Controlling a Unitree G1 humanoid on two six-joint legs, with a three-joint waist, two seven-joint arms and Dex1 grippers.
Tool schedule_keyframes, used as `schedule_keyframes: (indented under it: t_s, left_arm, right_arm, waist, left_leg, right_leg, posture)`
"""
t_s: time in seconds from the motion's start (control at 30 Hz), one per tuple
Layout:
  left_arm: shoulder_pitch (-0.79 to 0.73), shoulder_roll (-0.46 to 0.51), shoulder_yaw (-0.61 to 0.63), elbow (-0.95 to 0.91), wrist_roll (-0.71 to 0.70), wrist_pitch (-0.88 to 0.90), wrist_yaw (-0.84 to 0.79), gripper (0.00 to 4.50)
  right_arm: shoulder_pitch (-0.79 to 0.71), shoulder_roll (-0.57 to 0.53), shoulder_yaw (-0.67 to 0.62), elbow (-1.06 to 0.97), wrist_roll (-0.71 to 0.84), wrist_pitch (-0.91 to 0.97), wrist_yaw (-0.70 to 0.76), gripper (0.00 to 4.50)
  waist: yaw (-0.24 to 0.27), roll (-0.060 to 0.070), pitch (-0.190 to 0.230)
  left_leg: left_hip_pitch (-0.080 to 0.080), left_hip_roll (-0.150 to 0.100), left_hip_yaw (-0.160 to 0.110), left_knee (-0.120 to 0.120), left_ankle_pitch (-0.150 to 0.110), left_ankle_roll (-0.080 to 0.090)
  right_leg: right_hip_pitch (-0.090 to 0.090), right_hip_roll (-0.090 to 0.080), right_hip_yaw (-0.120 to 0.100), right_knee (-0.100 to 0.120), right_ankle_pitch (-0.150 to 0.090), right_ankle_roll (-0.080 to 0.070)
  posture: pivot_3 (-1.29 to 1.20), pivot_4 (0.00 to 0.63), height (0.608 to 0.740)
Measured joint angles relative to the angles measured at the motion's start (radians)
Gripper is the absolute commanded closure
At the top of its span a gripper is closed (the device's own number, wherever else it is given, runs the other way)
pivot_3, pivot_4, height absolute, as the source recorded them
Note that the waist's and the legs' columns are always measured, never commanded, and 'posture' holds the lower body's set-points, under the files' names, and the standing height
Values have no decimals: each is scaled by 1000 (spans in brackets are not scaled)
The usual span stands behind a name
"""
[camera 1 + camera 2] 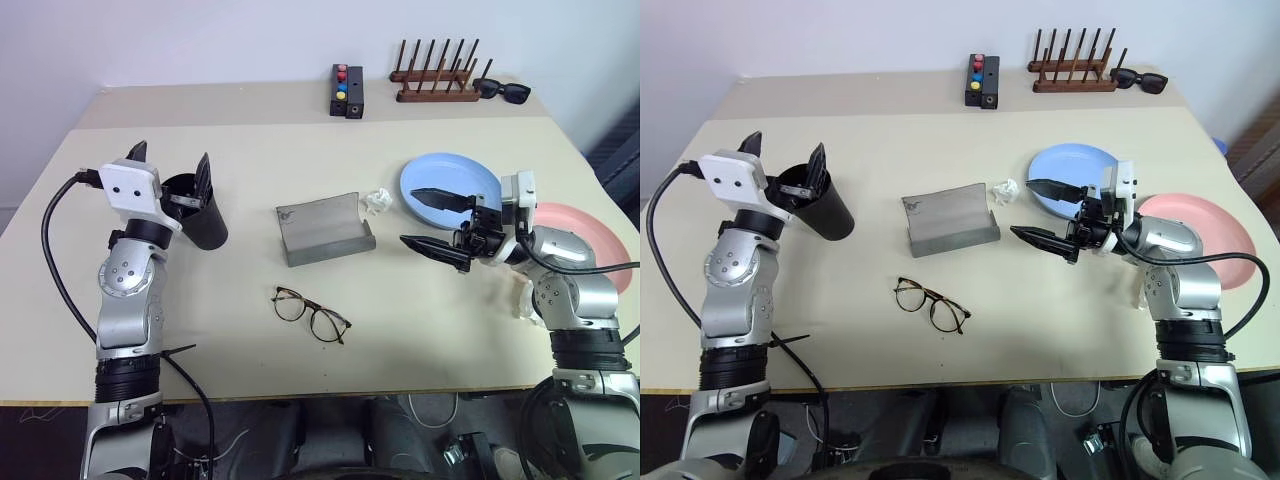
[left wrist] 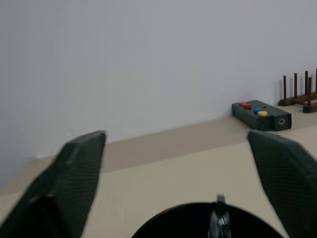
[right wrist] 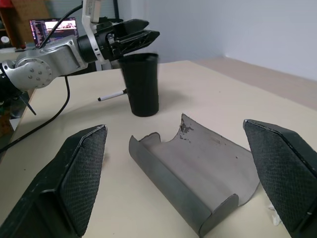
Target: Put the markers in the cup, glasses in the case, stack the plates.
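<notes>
My left gripper (image 1: 172,160) hangs open right over the mouth of the black cup (image 1: 200,220), which stands upright at the left. In the left wrist view a dark marker's clip end (image 2: 218,215) pokes up inside the cup rim (image 2: 168,220). A white marker (image 3: 111,96) lies on the table beside the cup (image 3: 141,87). The grey case (image 1: 325,232) lies open at the middle. The glasses (image 1: 310,313) lie folded in front of it. My right gripper (image 1: 410,216) is open, pointing left toward the case. The blue plate (image 1: 455,172) and pink plate (image 1: 590,240) lie apart at the right.
A black box with coloured buttons (image 1: 346,90), a wooden rack (image 1: 436,80) and black sunglasses (image 1: 503,91) sit along the far edge. A small white crumpled scrap (image 1: 377,200) lies between case and blue plate. Bare tabletop (image 1: 440,320) spreads along the front.
</notes>
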Motion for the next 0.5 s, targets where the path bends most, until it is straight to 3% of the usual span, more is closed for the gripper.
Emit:
schedule_keyframes:
  t_s: [0.3,0.5]
  left_arm:
    - [-15,2,52,-105,-92,74,24,38]
    - [-178,86,217,-145,-249,277,148,38]
  right_arm:
    - [1,0,0,-18,4,19,3,0]
    - [1,0,2,-22,9,25,13,0]
  waist:
    - [0,0,0]
    - [-3,-1,0]
  left_leg:
    - [0,0,0,0,0,0]
    - [0,0,0,0,0,0]
  right_leg:
    - [0,0,0,0,0,0]
    - [-1,0,0,1,0,0]
  posture:
    - [0,150,740]
    - [0,150,740]
